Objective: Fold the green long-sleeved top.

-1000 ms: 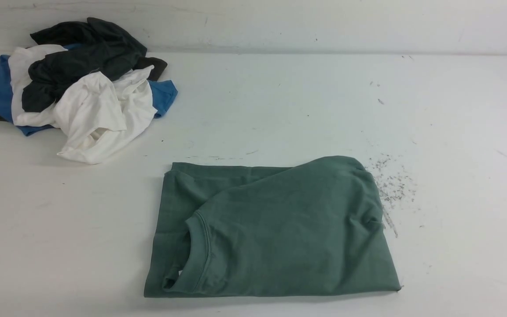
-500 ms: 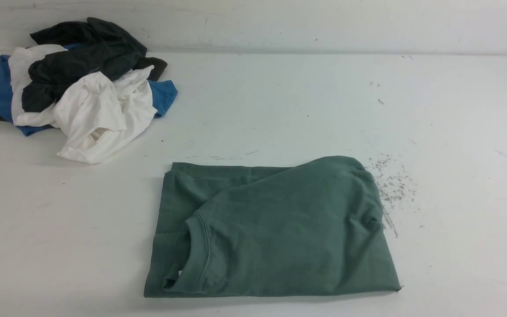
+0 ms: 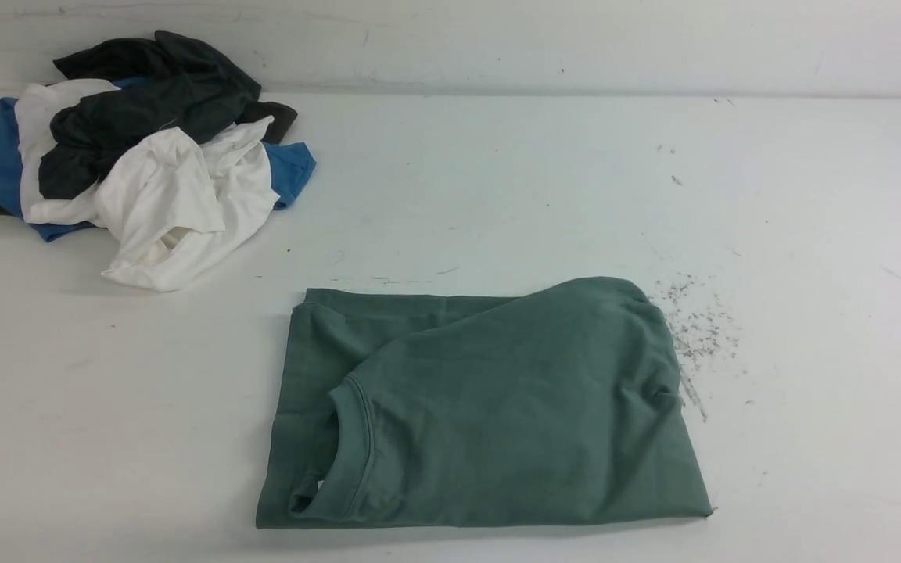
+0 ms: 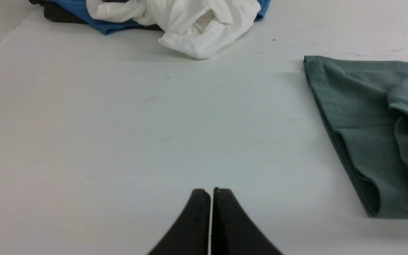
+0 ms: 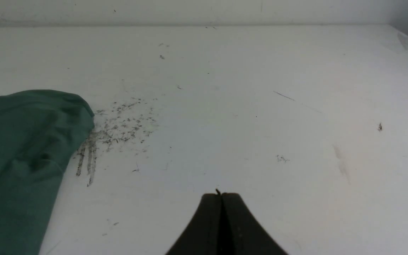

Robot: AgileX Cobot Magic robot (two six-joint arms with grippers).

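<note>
While both arms sit withdrawn at the near edge, the green long-sleeved top (image 3: 489, 407) lies as a folded rectangle on the white surface (image 3: 497, 195), near its front centre, collar toward the robot's left. Left gripper (image 4: 211, 193): jaws pressed together, holding nothing, hovering over bare surface well apart from the top's left edge. Right gripper (image 5: 221, 195): jaws likewise together and empty, apart from the top's right edge. Judged state: the fold appears essentially complete. Risks from here: (1) the upper layer sits askew, its far right corner rounded and bulging, so any further tuck could drag the layers and spread the bundle open; (2) a closed gripper pushed against the loose cotton would bunch it rather than lift it; (3) the dark scuff marks and debris (image 3: 693, 328) just beside the right edge could soil the fabric if it slides that way; (4) the pile of white, blue and black garments (image 3: 138, 156) at the far left is well apart and poses little risk of interference.
</note>
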